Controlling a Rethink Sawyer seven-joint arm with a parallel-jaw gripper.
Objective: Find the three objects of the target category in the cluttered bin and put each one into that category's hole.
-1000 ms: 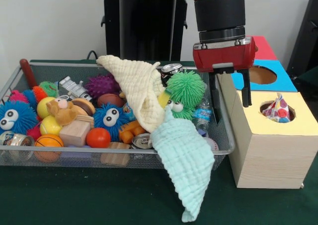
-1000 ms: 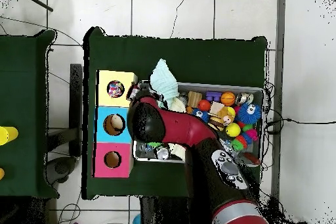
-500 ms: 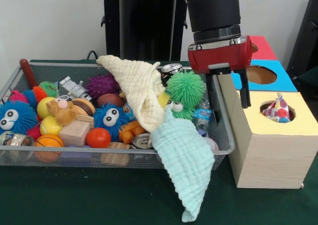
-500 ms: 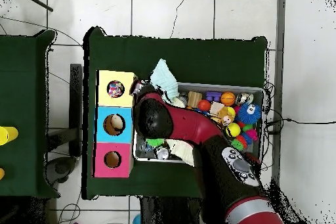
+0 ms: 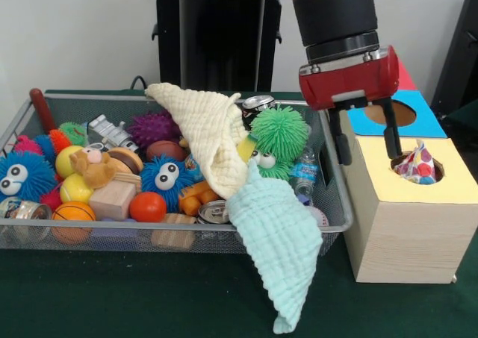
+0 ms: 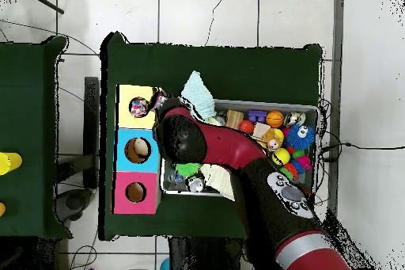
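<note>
My fingers (image 5: 366,139), open and empty, have shifted from the bin toward the yellow hole; a dotted cloth (image 5: 417,163) sits beside them.

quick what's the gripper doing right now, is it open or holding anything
Gripper: open, holding nothing, hanging between the bin and the yellow hole.
</note>
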